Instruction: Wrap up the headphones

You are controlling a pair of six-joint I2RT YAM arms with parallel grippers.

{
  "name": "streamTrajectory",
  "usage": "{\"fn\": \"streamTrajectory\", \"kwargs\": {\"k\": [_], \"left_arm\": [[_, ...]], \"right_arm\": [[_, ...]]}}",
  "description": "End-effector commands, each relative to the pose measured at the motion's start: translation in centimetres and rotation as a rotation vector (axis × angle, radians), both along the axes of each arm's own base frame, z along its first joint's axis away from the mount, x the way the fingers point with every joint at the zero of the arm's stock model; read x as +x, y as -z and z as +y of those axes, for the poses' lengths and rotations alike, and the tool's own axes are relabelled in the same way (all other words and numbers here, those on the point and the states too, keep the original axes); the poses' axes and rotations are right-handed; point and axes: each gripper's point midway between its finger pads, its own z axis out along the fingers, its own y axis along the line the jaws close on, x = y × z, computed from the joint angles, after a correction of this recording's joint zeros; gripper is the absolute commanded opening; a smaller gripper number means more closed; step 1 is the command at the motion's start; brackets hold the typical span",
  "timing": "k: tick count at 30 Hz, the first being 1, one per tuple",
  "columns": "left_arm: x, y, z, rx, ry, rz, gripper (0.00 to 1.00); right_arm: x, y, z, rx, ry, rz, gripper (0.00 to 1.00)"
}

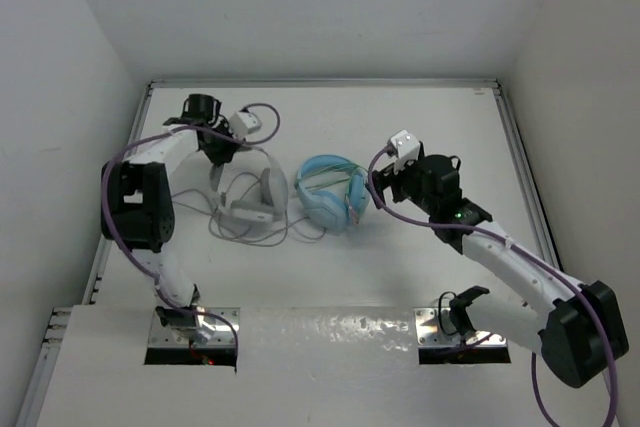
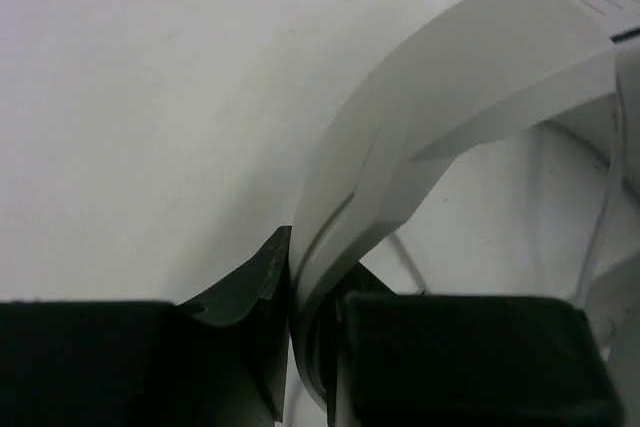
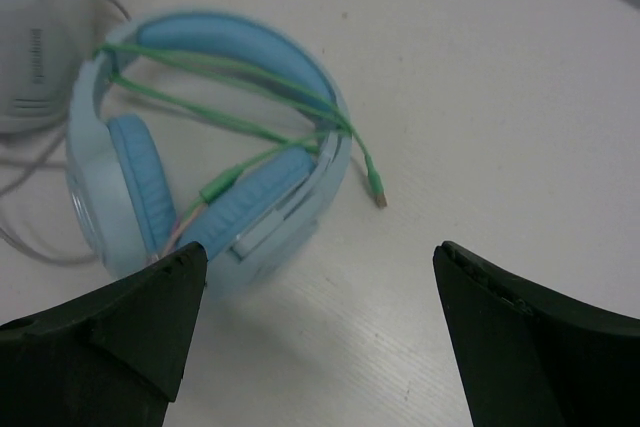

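Grey headband (image 2: 450, 77) of the headphones (image 1: 248, 202) is pinched between the black fingers (image 2: 240, 292) of the left gripper (image 2: 305, 357), which is clenched on it. The headphones are left of centre in the top view, on the white table (image 1: 400, 117). Their thin whitish cable (image 1: 250, 240) trails loose along their lower edge. Right gripper (image 3: 320, 327) is spread wide and grasps nothing, poised just right of the light blue headphones (image 3: 210, 157). A green cord (image 3: 240, 97) is wound across the blue band. The two sets lie side by side, near each other.
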Motion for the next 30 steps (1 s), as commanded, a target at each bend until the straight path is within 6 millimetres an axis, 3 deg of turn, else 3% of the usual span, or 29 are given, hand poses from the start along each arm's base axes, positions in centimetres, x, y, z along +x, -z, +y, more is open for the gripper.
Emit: {"fn": "streamTrajectory", "kwargs": {"k": [1, 3, 5, 6, 7, 9, 10, 15, 18, 19, 20, 21, 23, 25, 26, 27, 28, 29, 30], "left_arm": [[3.1, -13.7, 1.6, -0.194, -0.438, -0.296, 0.00], [2.1, -16.4, 2.5, -0.227, -0.480, -0.339, 0.00], [0.7, -20.0, 2.2, -0.277, -0.470, -0.354, 0.00], [1.1, -21.5, 2.2, -0.304, -0.461, -0.381, 0.00], [-1.0, -20.3, 2.5, -0.300, -0.482, -0.268, 0.00], [-1.5, -22.8, 2.9, -0.321, -0.481, -0.287, 0.00], [-2.4, -23.6, 3.1, -0.323, -0.494, -0.283, 0.00], [-3.3, -31.2, 4.8, -0.488, -0.615, -0.386, 0.00], [-3.3, -33.8, 4.8, -0.656, -0.694, -0.391, 0.00], [-3.1, -33.3, 4.8, -0.693, -0.719, -0.366, 0.00], [-3.2, -33.3, 4.2, -0.772, -0.751, -0.322, 0.00], [-2.8, -33.1, 4.6, -0.821, -0.795, -0.299, 0.00], [-2.8, -31.4, 3.9, -0.949, -0.863, -0.154, 0.00], [-2.4, -29.3, 4.7, -1.040, -0.925, -0.054, 0.00], [-2.5, -29.2, 4.8, -1.106, -0.953, 0.003, 0.00], [-2.1, -28.7, 5.0, -1.122, -0.966, 0.008, 0.00], [-1.9, -28.7, 5.2, -1.126, -0.983, -0.004, 0.00], [-1.6, -28.8, 5.9, -1.122, -1.021, -0.035, 0.00], [-1.4, -28.9, 6.2, -1.121, -1.038, -0.052, 0.00]], "right_arm": [[1.2, -7.3, 2.3, 0.144, -0.025, -0.131, 0.93], [1.5, -9.9, 3.5, 0.188, -0.063, -0.169, 0.92], [0.9, -11.2, 6.2, 0.216, -0.187, -0.179, 0.92], [0.7, -11.8, 7.2, 0.228, -0.233, -0.191, 0.93], [0.0, -11.6, 8.8, 0.236, -0.319, -0.173, 0.94], [-0.5, -13.0, 10.3, 0.261, -0.400, -0.187, 0.95], [-0.5, -13.6, 10.8, 0.275, -0.432, -0.206, 0.95], [0.4, -16.3, 12.3, 0.327, -0.487, -0.314, 0.98], [1.1, -15.8, 14.0, 0.352, -0.531, -0.276, 0.99], [1.4, -15.5, 14.4, 0.366, -0.537, -0.264, 0.99], [2.1, -13.8, 15.2, 0.374, -0.535, -0.224, 0.99], [2.3, -14.2, 16.1, 0.419, -0.542, -0.229, 0.99], [3.0, -14.0, 17.5, 0.457, -0.550, -0.226, 0.99], [4.6, -12.6, 19.6, 0.513, -0.511, -0.196, 0.99], [5.6, -14.2, 20.6, 0.552, -0.504, -0.234, 0.98], [7.0, -11.6, 21.8, 0.568, -0.459, -0.169, 0.98], [7.6, -11.4, 22.8, 0.584, -0.456, -0.164, 0.97], [8.1, -12.8, 24.1, 0.639, -0.468, -0.171, 0.97], [8.5, -12.2, 25.1, 0.657, -0.473, -0.150, 0.96]]}}
